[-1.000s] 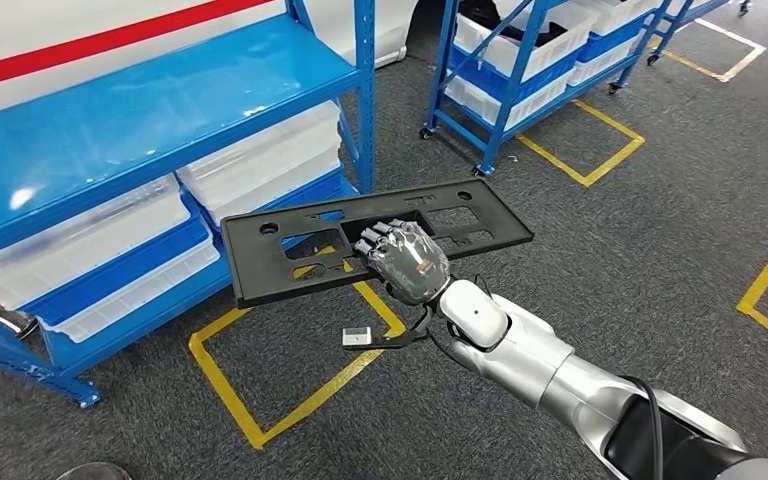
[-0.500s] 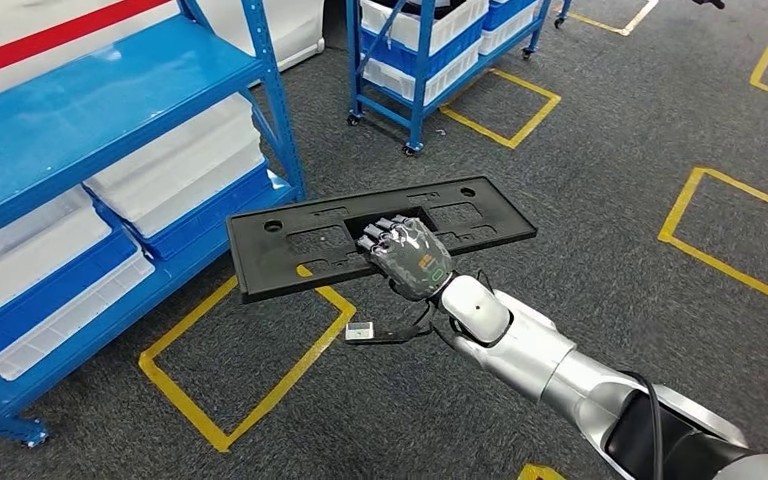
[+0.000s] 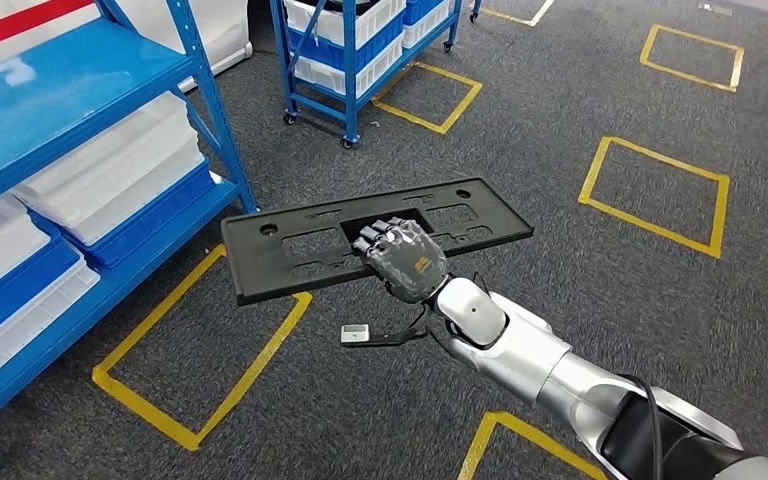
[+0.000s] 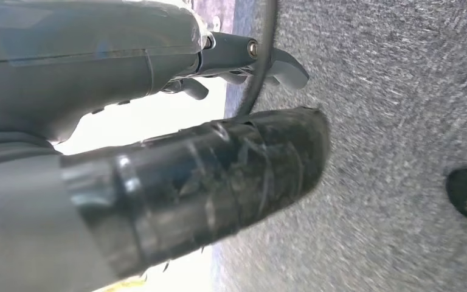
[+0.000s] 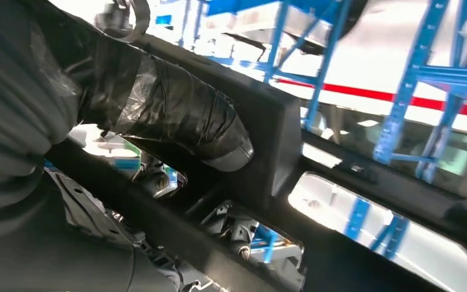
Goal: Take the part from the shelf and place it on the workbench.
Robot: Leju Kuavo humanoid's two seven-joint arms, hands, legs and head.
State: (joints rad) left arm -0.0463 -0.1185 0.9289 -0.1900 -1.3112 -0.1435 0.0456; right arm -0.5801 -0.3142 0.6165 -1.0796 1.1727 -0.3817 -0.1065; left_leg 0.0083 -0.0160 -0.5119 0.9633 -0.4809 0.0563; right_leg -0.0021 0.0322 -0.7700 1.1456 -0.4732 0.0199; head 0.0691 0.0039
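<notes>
My right hand (image 3: pixel 403 258) grips the flat black rectangular plastic panel with cut-out windows (image 3: pixel 290 240), fingers hooked through the central opening near its long edge. The panel is carried roughly level in the air above the grey carpeted floor (image 3: pixel 580 260), clear of all shelving. In the right wrist view my taped thumb (image 5: pixel 176 112) presses against a rib of the panel (image 5: pixel 280 140), fingers wrapped on the other side.

My left hand (image 4: pixel 219 176) hangs over the carpet; I cannot tell whether its fingers are apart or together, as the picture is blurred and shows mostly the thumb.

The blue steel shelf rack holding white plastic bins (image 3: pixel 70 140) stands to my left. A second blue wheeled rack (image 3: pixel 350 60) stands beyond it. Yellow tape rectangles (image 3: pixel 660 190) mark the floor.
</notes>
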